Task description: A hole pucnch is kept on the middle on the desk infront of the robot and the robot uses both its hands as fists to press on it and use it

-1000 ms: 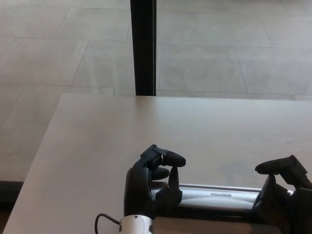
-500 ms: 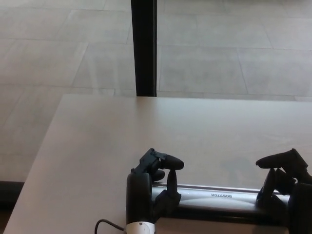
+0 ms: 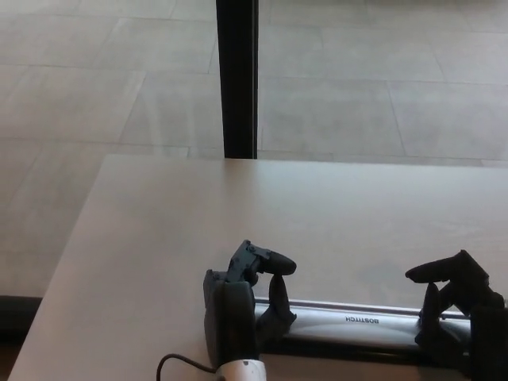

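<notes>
— Looking down, what was the biggest thing?

— A pale desk point(image 3: 238, 214), with a grey tiled floor point(image 3: 381, 71) and a black post point(image 3: 237, 79) behind it.

— And the hole punch point(image 3: 349, 325)?

— It lay along the desk's near edge, long and silver.

— The hands?

— The left hand point(image 3: 246, 305) was curled on its left end, the right hand point(image 3: 452, 305) curled on its right end. They hid both ends.

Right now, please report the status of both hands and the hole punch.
Left hand curled on hole punch left end. Right hand curled at right end. Desk clear around it.
</notes>
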### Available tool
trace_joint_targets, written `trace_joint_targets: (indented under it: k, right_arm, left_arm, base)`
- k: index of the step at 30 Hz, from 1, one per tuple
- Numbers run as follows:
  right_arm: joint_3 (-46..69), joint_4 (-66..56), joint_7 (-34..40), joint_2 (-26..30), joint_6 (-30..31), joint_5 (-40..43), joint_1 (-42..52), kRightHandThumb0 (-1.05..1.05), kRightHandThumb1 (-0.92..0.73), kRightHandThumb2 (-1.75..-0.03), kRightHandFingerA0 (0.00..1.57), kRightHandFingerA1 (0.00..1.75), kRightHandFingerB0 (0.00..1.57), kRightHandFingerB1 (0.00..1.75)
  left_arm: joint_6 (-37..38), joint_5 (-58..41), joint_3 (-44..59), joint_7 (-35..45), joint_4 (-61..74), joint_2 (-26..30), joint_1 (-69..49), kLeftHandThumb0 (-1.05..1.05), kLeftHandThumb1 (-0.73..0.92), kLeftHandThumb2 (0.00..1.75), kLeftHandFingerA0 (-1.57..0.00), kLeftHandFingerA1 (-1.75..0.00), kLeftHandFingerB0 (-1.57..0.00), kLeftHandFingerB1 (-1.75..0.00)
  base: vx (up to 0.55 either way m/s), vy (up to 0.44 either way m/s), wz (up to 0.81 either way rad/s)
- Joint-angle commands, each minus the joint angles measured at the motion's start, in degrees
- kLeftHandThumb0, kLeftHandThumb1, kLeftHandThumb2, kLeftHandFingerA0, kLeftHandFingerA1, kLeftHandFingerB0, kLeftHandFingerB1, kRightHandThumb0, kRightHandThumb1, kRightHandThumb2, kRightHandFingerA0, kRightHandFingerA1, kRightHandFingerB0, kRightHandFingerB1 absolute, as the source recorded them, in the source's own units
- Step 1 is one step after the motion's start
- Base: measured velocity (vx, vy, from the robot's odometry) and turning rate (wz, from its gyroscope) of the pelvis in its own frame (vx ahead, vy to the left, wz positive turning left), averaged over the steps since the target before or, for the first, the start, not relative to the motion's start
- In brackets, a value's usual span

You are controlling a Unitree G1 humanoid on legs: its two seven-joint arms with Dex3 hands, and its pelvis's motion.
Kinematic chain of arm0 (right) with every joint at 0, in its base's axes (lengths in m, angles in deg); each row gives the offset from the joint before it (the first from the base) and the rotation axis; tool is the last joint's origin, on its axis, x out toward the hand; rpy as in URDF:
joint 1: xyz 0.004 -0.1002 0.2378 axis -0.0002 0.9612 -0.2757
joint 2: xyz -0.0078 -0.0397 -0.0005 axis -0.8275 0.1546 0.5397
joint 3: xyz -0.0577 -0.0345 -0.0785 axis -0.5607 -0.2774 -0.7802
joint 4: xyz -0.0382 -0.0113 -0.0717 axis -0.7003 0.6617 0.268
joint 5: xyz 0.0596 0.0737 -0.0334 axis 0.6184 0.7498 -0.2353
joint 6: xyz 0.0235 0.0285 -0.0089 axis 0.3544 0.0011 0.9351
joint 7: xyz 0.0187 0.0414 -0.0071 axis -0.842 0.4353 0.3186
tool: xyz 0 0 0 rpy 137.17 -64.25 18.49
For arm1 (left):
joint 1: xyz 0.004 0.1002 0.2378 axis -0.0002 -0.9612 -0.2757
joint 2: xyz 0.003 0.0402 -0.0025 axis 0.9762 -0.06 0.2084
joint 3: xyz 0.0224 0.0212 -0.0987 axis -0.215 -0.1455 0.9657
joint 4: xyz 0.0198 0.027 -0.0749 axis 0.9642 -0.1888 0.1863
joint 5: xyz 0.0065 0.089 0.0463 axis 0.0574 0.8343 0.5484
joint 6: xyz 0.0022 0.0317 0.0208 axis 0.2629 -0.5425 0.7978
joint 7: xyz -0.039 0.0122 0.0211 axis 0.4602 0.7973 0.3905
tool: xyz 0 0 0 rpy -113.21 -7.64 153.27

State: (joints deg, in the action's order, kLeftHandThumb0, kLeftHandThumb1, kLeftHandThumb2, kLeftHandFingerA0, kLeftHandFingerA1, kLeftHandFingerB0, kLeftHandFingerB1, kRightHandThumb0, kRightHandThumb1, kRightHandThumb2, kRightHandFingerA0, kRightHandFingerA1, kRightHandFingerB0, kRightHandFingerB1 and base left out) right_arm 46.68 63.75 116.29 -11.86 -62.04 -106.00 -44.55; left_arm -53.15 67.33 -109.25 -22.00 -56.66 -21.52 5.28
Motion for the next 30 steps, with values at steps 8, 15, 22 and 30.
trace_joint_targets:
  k: [8,15,22,30]
  right_arm:
    - [-10.1,18.2,11.4,3.7,8.6,-15.0,5.3,-0.19,-0.67,-0.83,0.86,1.72,0.76,1.27]
    - [-14.5,19.1,11.0,5.0,12.4,-17.4,5.0,-0.25,-0.72,-0.60,0.94,1.03,0.78,0.71]
    - [-20.0,25.1,10.5,8.1,15.9,-21.4,2.7,-0.31,-0.74,-0.61,0.87,1.07,0.73,0.65]
    - [-22.8,20.4,9.7,10.5,20.9,-23.8,5.5,-0.39,-0.78,-0.62,0.80,0.91,0.69,0.61]
  left_arm:
    - [12.2,11.7,-1.5,-15.0,-9.1,-6.8,5.3,-0.31,0.75,0.91,-0.87,-1.75,-0.66,-1.46]
    - [11.8,12.3,-1.7,-15.6,-9.2,-6.9,5.9,-0.29,0.75,0.91,-0.87,-1.75,-0.67,-1.45]
    - [12.8,12.8,-2.6,-15.2,-9.9,-6.8,6.3,-0.30,0.74,0.90,-0.89,-1.75,-0.69,-1.42]
    - [12.3,13.6,-2.9,-15.6,-10.1,-6.6,6.4,-0.29,0.76,0.89,-0.87,-1.75,-0.66,-1.44]
  base:
    - [0.00,0.000,0.00]
    - [0.00,0.000,0.00]
    - [0.00,0.000,0.00]
    - [0.00,0.000,0.00]
